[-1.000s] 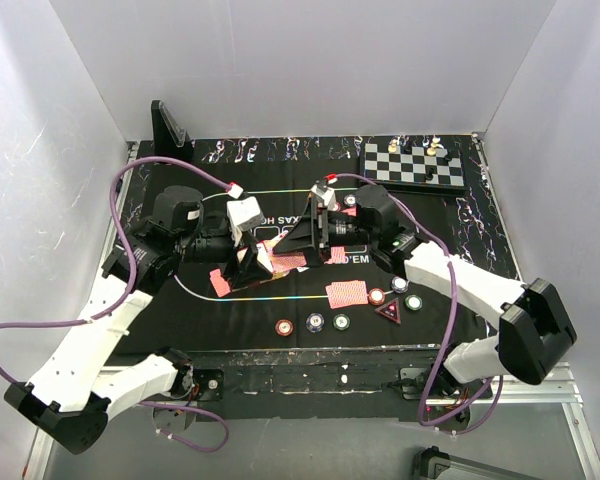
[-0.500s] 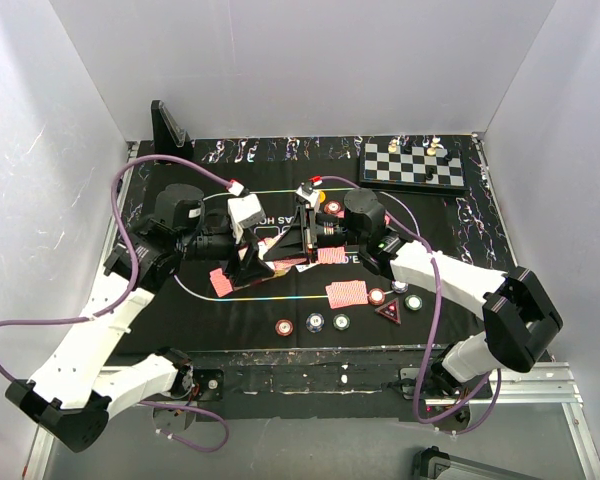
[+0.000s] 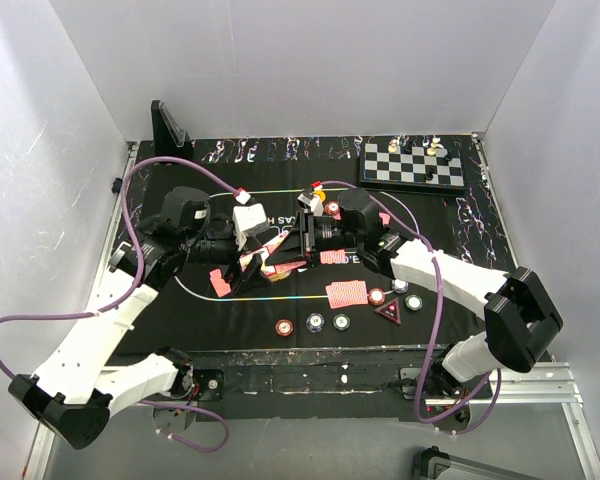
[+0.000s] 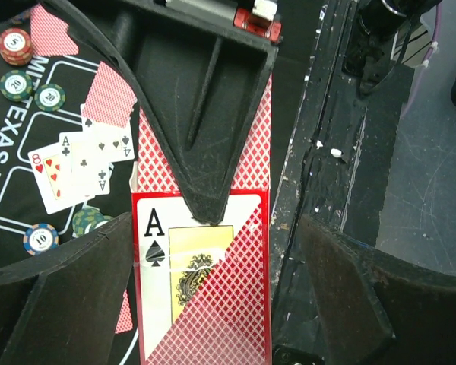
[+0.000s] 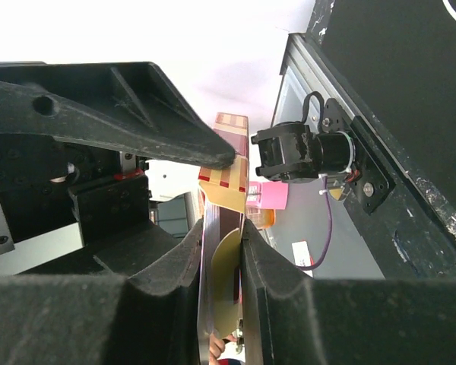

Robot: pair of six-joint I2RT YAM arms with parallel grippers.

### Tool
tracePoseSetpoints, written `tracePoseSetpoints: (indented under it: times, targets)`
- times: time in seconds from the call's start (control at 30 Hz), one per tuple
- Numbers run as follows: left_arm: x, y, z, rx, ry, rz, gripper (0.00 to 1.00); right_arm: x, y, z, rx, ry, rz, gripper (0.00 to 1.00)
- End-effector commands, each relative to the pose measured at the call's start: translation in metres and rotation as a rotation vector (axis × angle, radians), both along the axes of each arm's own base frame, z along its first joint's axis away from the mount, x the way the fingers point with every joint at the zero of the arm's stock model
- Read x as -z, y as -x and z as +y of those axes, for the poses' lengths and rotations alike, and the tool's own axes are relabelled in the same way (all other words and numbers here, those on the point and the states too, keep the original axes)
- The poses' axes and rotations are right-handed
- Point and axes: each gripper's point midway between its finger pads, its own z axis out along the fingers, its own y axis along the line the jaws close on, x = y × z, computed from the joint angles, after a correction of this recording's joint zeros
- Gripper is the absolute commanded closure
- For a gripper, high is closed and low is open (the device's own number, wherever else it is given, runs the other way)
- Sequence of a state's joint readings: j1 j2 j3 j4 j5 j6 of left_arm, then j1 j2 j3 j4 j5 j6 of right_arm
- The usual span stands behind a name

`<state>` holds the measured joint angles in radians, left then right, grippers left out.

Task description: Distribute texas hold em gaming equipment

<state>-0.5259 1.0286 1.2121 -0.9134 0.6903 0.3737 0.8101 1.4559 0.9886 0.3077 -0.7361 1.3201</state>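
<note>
The pack of red-backed cards (image 4: 205,304), diamond-patterned with an ace of spades on its face, hangs above the middle of the mat (image 3: 210,315). The right gripper (image 5: 224,251) clamps its thin edge. The left gripper (image 4: 215,220) is released, fingers spread to either side of the pack. Nearer on the mat lie chips (image 3: 313,322).

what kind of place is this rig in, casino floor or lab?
Lab test cell, most likely: plain white panels wall in the table, two robot arms sit bolted at its near edge, and a poker mat with chips shares it with a chessboard.
</note>
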Motion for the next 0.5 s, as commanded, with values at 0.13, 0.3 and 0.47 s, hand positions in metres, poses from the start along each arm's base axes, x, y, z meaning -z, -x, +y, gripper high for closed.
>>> tracePoseSetpoints:
  times: [0.13, 0.3, 0.47]
  targets:
    - [0.021, 0.012, 0.009, 0.035, -0.044, 0.0, 0.12, -0.047, -0.005, 0.001, 0.014, -0.071, -0.143, 0.91]
    - [0.015, 0.003, 0.006, 0.029, -0.033, -0.04, 0.12, -0.047, -0.002, 0.004, -0.002, -0.075, -0.144, 0.93]
    - [0.008, 0.002, 0.0, 0.047, -0.009, -0.04, 0.29, -0.043, -0.002, 0.008, -0.006, -0.07, -0.134, 0.93]
